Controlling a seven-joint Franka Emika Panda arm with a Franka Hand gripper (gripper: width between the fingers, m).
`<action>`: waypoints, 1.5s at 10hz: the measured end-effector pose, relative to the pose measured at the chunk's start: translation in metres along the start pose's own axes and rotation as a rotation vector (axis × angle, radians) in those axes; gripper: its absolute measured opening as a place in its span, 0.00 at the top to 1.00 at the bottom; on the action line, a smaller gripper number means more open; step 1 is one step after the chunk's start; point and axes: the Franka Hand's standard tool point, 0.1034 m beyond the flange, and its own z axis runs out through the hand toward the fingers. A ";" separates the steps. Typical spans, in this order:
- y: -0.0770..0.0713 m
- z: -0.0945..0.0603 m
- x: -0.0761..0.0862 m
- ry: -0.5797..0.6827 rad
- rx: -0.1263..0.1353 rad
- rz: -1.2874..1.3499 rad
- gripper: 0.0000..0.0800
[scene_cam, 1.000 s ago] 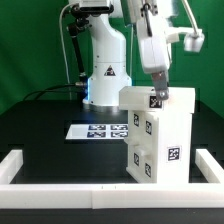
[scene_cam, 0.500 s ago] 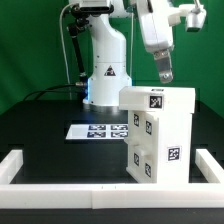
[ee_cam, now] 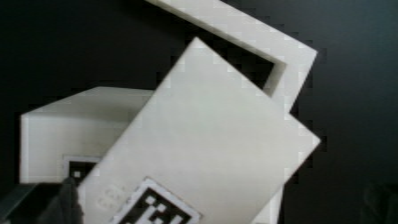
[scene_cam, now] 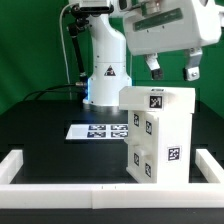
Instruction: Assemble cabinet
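The cabinet (scene_cam: 158, 135) is a tall white box with black-and-white tags on its top and sides. It stands upright on the black table at the exterior view's right. My gripper (scene_cam: 172, 70) hangs above its top, clear of it, open and empty. Both dark-tipped silver fingers (scene_cam: 150, 66) point down with a wide gap between them. In the wrist view the cabinet's flat top (ee_cam: 205, 130) fills the middle, with a tag (ee_cam: 169, 205) near my gripper (ee_cam: 217, 212). One dark fingertip (ee_cam: 54, 205) shows at the edge.
The marker board (scene_cam: 95, 130) lies flat on the table beside the cabinet. A low white border rail (scene_cam: 60, 190) (ee_cam: 231, 25) runs across the front of the black table, with short sides. The arm's white base (scene_cam: 105, 70) stands behind, against a green backdrop.
The gripper has risen from just above the cabinet's top and turned about its axis, so both fingers now show side by side. The cabinet has not moved.
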 end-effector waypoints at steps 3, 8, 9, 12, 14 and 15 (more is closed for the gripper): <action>0.001 0.001 0.001 0.002 0.000 -0.114 0.00; -0.002 -0.005 0.005 0.031 -0.086 -0.819 0.00; -0.002 -0.005 0.006 0.030 -0.087 -0.846 0.00; -0.002 -0.006 0.009 0.041 -0.110 -1.149 0.00; -0.002 -0.006 0.009 0.045 -0.126 -1.389 0.00; 0.000 -0.004 0.008 0.033 -0.160 -1.565 0.00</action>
